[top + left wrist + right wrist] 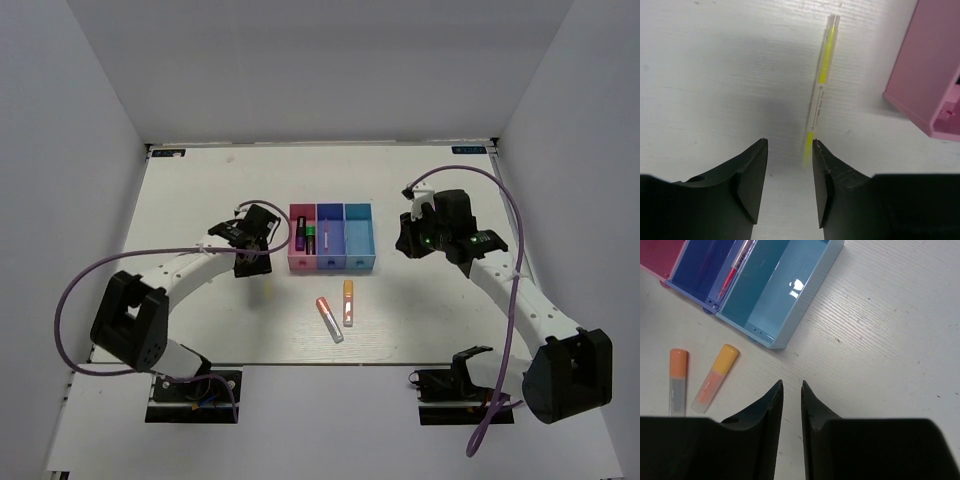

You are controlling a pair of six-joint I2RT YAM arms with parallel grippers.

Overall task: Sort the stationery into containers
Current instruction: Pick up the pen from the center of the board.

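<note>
Two markers (348,301) lie before the bins (332,268).

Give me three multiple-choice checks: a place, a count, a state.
1. Where is the thin yellow pen? A) beside the pink bin, outside it B) inside that bin C) propped on its rim
2. How many markers lie loose on the table in front of the bins? A) one B) two C) four
3. What state is the teal bin in? A) empty B) holding one pen C) tipped over
Key: 1 A, it lies ahead of the left tool, next to the bin's wall; 2 B, both show side by side in the right wrist view; 3 A, its floor is bare.
</note>
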